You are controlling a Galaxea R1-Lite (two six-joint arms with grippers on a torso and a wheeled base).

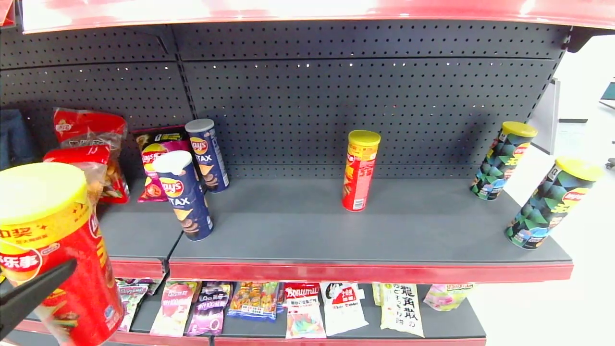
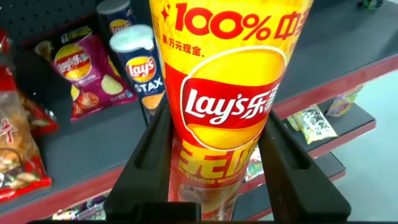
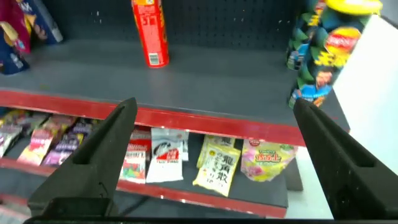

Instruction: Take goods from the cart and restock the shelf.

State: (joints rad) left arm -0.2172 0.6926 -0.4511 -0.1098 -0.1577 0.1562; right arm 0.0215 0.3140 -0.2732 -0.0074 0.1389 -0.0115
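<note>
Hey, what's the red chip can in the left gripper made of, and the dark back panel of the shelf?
The red chip canister: likely a paperboard tube with glossy printed wrap; highlights run down its curve. Its yellow lid: seemingly plastic, smooth and faintly shiny. The back panel: probably matte painted sheet metal, punched with even holes that let light through.

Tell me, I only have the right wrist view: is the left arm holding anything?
Observer: Yes, the left gripper is shut on a red chip canister with a yellow lid.
Operator: What sits at the shelf's left end?
Observer: Two red snack bags, with a purple chip bag beside them.
Operator: Does the lone red canister on the shelf have its lid?
Observer: Yes, yellow too, matching the held one's.
</note>
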